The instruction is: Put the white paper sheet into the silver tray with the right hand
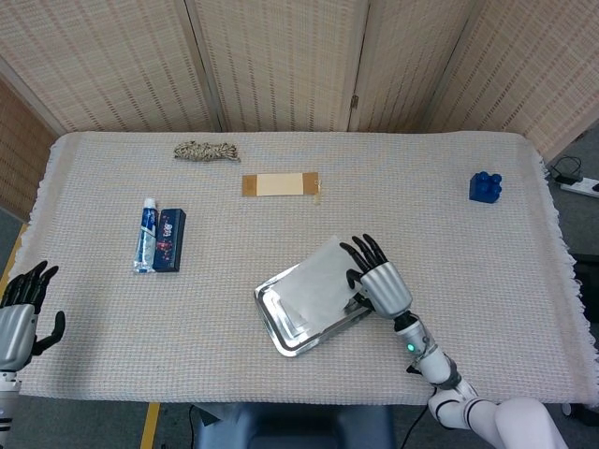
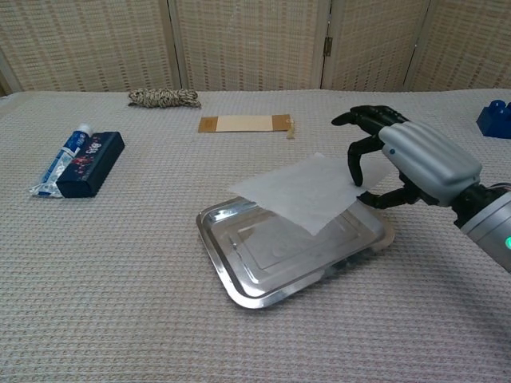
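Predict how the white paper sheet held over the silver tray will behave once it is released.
The thin white paper sheet looks light and floppy: pinched at one edge by the right hand, it sags toward the rectangular silver metal tray. It would probably drift down and may settle askew, one corner over the rim.
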You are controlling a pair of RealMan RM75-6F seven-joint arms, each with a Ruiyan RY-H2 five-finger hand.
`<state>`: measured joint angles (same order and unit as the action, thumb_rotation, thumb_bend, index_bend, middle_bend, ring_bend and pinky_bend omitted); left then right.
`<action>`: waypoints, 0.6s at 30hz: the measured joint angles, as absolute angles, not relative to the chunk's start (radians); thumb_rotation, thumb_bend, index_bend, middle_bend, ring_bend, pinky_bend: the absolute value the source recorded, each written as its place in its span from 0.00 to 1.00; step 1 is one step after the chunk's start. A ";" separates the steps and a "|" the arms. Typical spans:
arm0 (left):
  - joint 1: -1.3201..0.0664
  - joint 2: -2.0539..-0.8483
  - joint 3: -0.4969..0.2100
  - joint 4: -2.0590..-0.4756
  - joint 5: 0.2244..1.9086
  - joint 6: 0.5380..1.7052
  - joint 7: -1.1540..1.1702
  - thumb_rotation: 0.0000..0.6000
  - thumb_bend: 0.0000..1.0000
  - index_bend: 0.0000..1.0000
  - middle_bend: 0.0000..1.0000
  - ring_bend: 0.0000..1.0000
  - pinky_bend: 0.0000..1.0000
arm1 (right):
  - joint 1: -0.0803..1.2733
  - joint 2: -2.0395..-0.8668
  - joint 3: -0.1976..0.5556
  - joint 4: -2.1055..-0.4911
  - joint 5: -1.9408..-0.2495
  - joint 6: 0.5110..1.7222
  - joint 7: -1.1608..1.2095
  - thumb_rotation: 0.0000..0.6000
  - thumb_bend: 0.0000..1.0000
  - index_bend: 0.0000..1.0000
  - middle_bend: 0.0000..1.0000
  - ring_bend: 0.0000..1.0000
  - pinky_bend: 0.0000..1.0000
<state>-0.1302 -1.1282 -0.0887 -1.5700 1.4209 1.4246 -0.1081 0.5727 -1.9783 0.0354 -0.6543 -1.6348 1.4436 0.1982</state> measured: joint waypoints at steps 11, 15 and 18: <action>-0.122 -1.104 -0.093 -1.564 1.452 1.452 -0.225 1.00 0.63 0.00 0.00 0.00 0.00 | 0.565 -2.021 -0.004 -0.680 -1.664 1.419 0.062 1.00 0.49 0.66 0.12 0.00 0.00; -0.119 -1.103 -0.092 -1.566 1.465 1.468 -0.235 1.00 0.63 0.00 0.00 0.00 0.00 | 0.554 -2.006 0.005 -0.755 -1.648 1.405 -0.022 1.00 0.49 0.66 0.11 0.00 0.00; -0.116 -1.098 -0.093 -1.570 1.467 1.476 -0.250 1.00 0.63 0.00 0.00 0.00 0.00 | 0.542 -1.987 0.009 -0.833 -1.637 1.397 -0.111 1.00 0.49 0.66 0.10 0.00 0.00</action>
